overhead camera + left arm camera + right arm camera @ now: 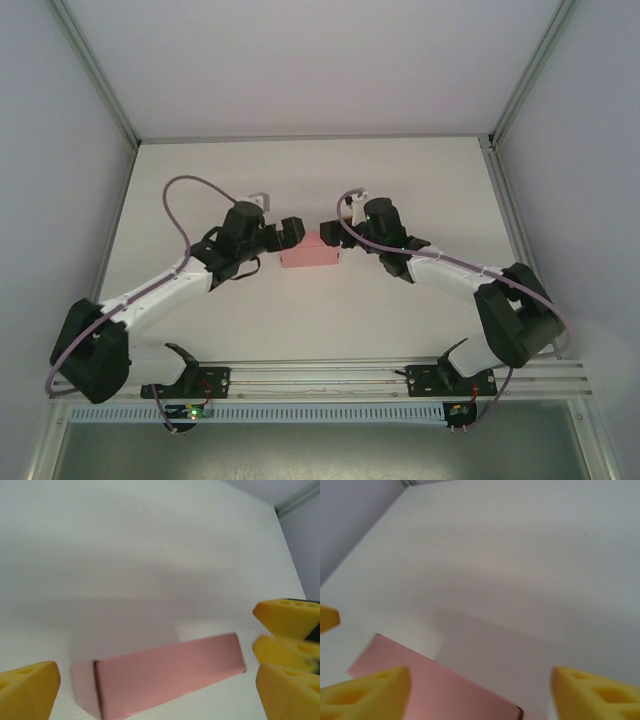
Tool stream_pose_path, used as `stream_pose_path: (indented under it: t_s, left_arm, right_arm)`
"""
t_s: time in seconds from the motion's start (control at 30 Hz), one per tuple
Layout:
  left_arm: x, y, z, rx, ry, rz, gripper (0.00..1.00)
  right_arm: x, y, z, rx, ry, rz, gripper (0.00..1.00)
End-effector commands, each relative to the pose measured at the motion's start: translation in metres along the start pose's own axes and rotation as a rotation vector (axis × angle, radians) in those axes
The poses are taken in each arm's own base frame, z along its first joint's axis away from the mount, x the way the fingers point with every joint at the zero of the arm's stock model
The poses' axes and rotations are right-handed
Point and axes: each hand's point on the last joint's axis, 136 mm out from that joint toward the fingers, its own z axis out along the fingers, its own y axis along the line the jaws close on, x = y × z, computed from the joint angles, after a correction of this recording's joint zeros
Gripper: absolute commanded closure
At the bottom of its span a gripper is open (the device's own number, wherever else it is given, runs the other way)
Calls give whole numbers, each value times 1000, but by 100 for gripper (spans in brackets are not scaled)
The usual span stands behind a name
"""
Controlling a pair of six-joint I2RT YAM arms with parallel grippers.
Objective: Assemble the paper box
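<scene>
Item: paper box — folded into closed oblong, flat on desk. My left end effector, right end effector: both released, flanking paper box ends. Assembly apparently complete — only withdrawal left.

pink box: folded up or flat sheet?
Folded up. The paper box sits on the table as a shallow rectangular block; the left wrist view shows a long face and an end wall meeting at a corner.

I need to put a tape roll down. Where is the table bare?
Bare: the far table behind the box, up to the back wall, and the near strip between box and front rail. Crowded: the middle, where left gripper and right gripper flank the box.
</scene>
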Motion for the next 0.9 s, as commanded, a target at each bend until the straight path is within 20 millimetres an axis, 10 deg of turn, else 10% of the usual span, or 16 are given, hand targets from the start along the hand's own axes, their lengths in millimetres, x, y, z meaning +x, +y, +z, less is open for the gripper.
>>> stream_pose_path:
  t_s: [0.0, 0.17, 0.33, 0.67, 0.87]
  left_arm:
    - [-5, 49, -36, -325, 9, 32, 0]
    - [-11, 105, -69, -613, 49, -39, 0]
    - [1, 129, -70, -639, 58, -102, 0]
    - [25, 155, -74, -684, 95, -142, 0]
    - [29, 159, -74, -690, 109, -148, 0]
  right_arm:
    - [-9, 43, -18, -217, 58, -251, 2]
    - [23, 66, -30, -383, 270, -678, 2]
    - [38, 44, -11, -299, 454, -933, 2]
    - [72, 3, 32, -207, 783, -1058, 2]
    - [81, 0, 44, -165, 813, -1089, 27]
